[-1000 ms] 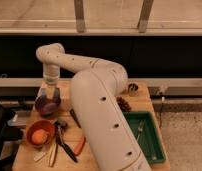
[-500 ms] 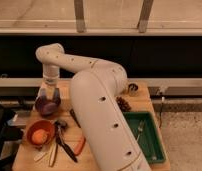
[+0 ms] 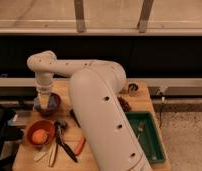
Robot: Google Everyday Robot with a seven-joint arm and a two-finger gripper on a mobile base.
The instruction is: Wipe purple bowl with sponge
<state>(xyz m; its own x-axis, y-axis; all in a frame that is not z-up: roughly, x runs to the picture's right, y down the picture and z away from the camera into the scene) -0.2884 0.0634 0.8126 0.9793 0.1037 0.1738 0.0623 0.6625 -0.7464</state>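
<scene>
The purple bowl sits at the back left of the wooden table. My gripper reaches straight down into the bowl's left side from the white arm's wrist. A small blue-grey patch, the sponge, shows at the gripper's tip against the bowl's left rim, and the gripper is shut on it. The arm's big white upper link covers the middle of the table.
An orange-brown bowl with an orange fruit stands in front of the purple bowl. A black bar, an orange stick and pale utensils lie beside it. A green tray is at the right, and a small cup at the back.
</scene>
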